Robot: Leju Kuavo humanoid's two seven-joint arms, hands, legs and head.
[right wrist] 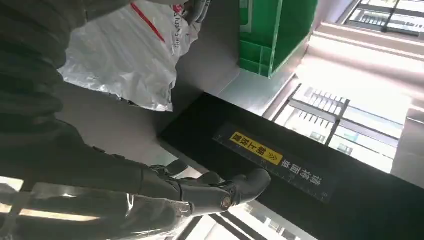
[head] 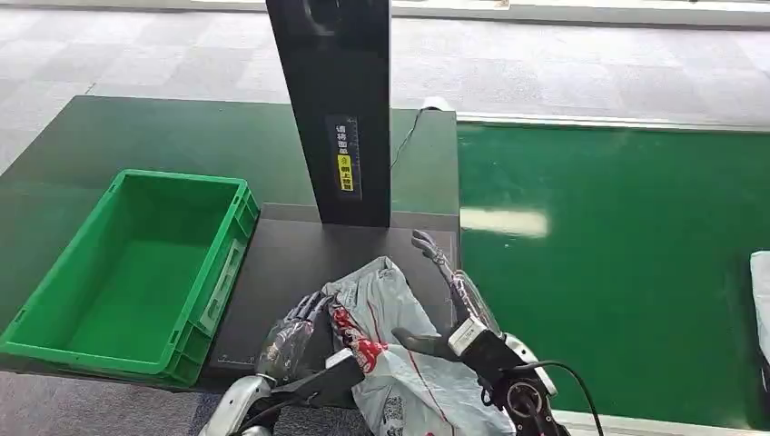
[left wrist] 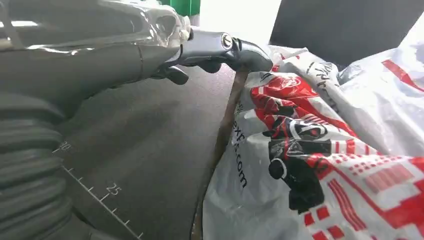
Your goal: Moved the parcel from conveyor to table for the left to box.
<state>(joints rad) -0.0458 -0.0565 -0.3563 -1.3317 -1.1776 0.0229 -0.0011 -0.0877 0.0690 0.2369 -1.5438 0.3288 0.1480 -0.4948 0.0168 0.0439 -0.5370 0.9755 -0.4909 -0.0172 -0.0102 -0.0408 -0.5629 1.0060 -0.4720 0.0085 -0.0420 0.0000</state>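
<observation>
A grey-white plastic parcel (head: 399,318) with red and black print lies crumpled on the dark mat (head: 291,263) at the table's near edge. My left hand (head: 289,341) rests against its left side with the fingers loosely spread and nothing in them. In the left wrist view the index finger reaches the edge of the parcel (left wrist: 325,150). My right hand (head: 454,291) stands open along the parcel's right side, fingers stretched forward. In the right wrist view those fingers (right wrist: 200,192) are straight and apart from the parcel (right wrist: 125,60).
An empty green crate (head: 136,272) stands on the table to the left of the mat. A black upright post (head: 331,109) rises just behind the parcel. The green conveyor (head: 617,263) runs on the right, with another white parcel (head: 761,300) at its right edge.
</observation>
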